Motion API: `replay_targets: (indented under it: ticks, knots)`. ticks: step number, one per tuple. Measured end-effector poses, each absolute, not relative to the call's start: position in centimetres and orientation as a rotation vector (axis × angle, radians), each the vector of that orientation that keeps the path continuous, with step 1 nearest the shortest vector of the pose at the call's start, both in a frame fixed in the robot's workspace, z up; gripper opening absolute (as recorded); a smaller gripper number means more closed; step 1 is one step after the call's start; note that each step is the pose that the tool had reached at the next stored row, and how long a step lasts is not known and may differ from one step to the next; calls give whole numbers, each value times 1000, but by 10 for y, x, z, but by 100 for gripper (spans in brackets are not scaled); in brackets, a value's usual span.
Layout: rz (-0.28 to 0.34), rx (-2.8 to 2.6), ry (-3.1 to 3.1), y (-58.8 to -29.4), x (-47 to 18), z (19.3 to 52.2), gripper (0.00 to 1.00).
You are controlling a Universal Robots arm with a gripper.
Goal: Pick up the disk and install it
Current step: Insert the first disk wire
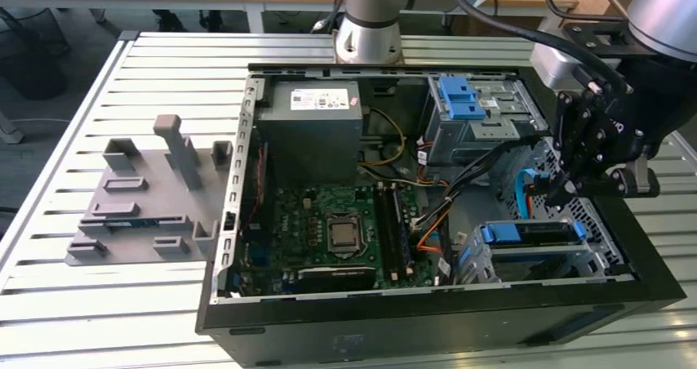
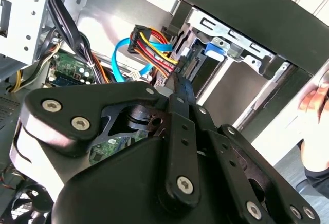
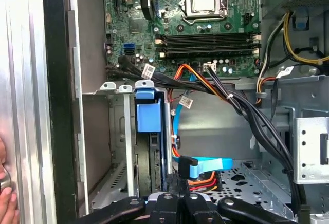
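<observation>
The disk (image 1: 530, 233) sat slotted in the lower drive cage (image 1: 597, 255) of the open computer case (image 1: 436, 324). The hand (image 1: 564, 196) hung close over it, fingers (image 2: 181, 85) pressed together, near a blue data cable (image 3: 211, 166). The first wrist view caught a person's fingers (image 3: 6, 198) by the case's outer wall.

Open computer case (image 1: 436, 324), grey fixture (image 1: 142, 199)

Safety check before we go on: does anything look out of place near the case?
Yes: a person's hand lies beside the case's outer wall while the pincer hangs by the drive bay.
</observation>
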State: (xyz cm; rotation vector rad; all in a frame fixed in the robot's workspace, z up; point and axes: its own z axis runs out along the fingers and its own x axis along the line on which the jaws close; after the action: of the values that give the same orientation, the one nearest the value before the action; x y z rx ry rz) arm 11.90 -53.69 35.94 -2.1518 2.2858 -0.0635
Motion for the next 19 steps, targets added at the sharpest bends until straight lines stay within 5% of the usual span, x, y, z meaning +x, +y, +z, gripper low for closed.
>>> replay_targets:
  ticks: [8,9,19]
  knots:
    - [-64,-2144,2293,-536,119,359,11]
    - [-64,-2144,2293,-536,119,359,18]
    - [-65,-2144,2292,-536,119,356,25]
